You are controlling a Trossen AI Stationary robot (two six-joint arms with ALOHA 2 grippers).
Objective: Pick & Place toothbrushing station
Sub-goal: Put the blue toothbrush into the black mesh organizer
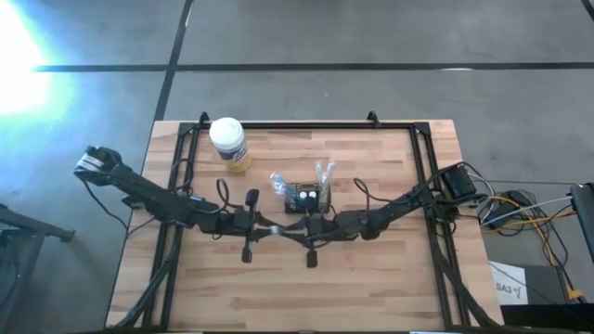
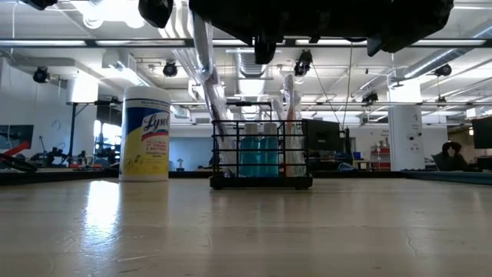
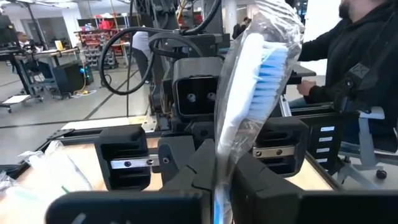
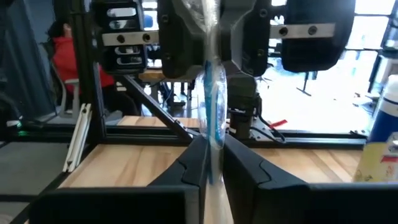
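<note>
Left gripper [image 3: 217, 180] and right gripper [image 4: 214, 165] both clamped on one wrapped toothbrush [image 3: 252, 81], just beside toothbrushing station [image 1: 307, 199] on bench [image 1: 371, 288].

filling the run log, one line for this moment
left end effector: shut on wrapped toothbrush | right end effector: shut on it | toothbrushing station: on table
</note>
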